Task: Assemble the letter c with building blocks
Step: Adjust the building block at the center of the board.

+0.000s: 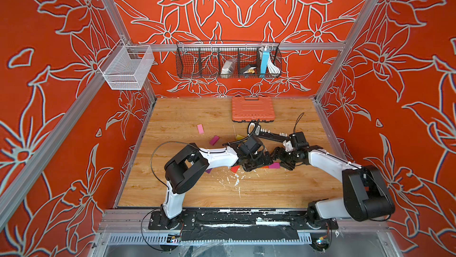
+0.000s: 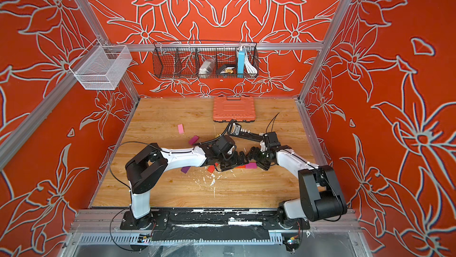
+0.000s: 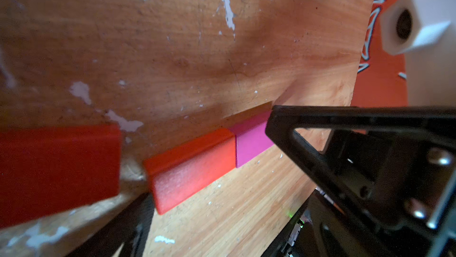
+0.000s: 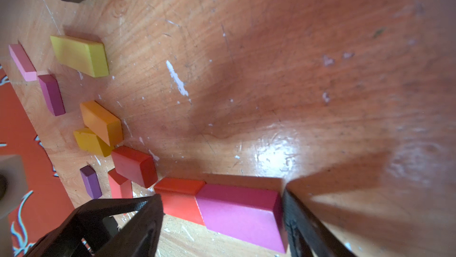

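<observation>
Magenta block [image 4: 241,216] meets orange-red block [image 4: 181,204] end to end

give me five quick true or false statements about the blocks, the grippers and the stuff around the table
1. The magenta block sits end to end against the red-orange block. True.
2. The left gripper is shut tight. False: its jaws stand wide apart.
3. The orange case lies open. False: it lies closed at the far edge of the table.
4. A pink block lies flat on the table, touched by no gripper. True.
5. The black wire basket on the back wall is empty. False: it holds a blue item and a white cable, among other things.
</observation>
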`<state>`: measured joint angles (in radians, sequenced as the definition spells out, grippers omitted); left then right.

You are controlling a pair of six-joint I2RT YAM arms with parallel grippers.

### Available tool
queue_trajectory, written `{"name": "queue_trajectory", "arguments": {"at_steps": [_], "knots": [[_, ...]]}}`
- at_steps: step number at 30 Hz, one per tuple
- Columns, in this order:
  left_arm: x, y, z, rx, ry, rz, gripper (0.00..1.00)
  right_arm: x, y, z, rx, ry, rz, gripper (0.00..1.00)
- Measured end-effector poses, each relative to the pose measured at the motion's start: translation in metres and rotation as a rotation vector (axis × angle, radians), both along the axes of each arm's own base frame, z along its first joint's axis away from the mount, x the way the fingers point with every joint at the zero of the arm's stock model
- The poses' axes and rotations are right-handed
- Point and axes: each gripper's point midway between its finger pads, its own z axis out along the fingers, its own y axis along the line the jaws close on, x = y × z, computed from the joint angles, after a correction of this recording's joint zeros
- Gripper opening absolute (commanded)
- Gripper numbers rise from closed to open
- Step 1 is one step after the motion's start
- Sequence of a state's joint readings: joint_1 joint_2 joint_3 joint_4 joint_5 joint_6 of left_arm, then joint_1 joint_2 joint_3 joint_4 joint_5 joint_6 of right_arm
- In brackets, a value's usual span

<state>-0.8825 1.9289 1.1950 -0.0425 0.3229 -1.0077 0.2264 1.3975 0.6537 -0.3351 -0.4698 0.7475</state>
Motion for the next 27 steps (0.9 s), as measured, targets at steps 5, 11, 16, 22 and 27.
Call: {"name": "queue_trajectory", "arguments": {"at_steps": [5,11,16,22,27], "knots": [[-0.002,-0.001,0.001,-0.012,0.002,-0.009,0.98,-0.003,-0.005,0.001,-0.024,0.004,-0.009,0.84],[-0.002,0.001,0.012,-0.026,-0.022,-0.016,0.98,-0.006,-0.009,0.001,-0.049,0.011,-0.018,0.84],[0.004,0.017,0.033,-0.042,-0.060,0.007,0.98,-0.010,-0.013,0.002,-0.069,0.020,-0.023,0.84],[0.030,0.064,0.077,-0.023,-0.164,0.082,0.98,-0.011,-0.017,0.009,-0.086,0.002,-0.014,0.84],[0.050,0.125,0.103,0.060,-0.245,0.166,0.98,0.001,-0.016,0.028,-0.103,-0.061,0.032,0.81]]}}
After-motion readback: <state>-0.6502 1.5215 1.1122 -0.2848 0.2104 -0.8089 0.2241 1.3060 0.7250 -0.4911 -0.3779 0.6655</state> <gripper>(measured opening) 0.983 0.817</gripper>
